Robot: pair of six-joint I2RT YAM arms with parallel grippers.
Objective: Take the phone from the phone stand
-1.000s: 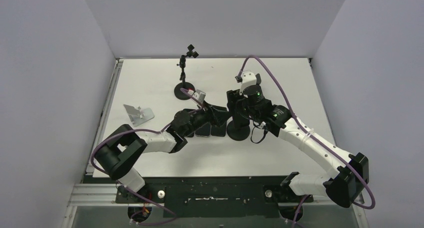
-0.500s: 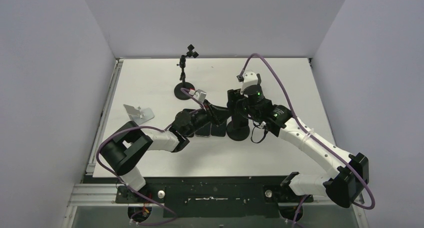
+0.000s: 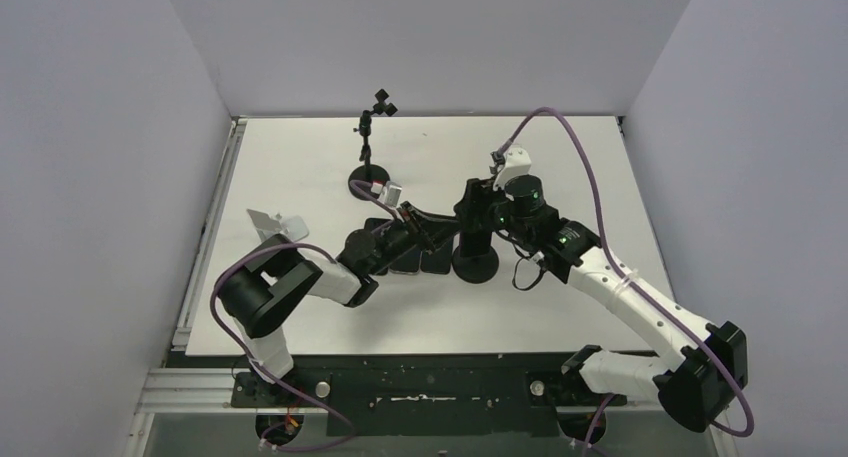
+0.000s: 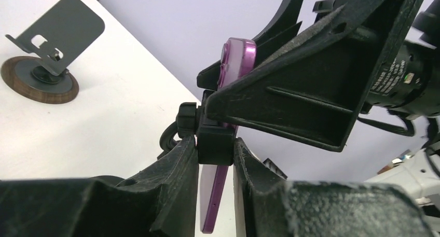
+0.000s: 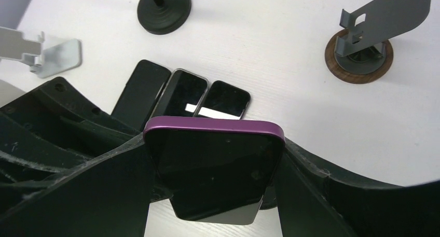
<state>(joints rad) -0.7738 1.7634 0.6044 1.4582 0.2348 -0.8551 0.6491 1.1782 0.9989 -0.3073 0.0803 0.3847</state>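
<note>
While we are bracing the phone stand [image 3: 475, 263], we are gripping the purple phone [image 5: 215, 169] to pull it free.
We are clamping the right claw [image 5: 215, 177] across the phone's width, one finger on each long edge, so it can slide out without twisting. We are pinching the left claw [image 4: 214, 151] narrow on the black clamp block [image 4: 212, 132] behind the phone, likely so the stand is not tipping or dragging over the worktop [image 5: 290, 50] when the pull comes. The phone is sitting raised in the holder, above three spare phones [image 5: 179, 94] lying flat; we are judging it not yet released.
</note>
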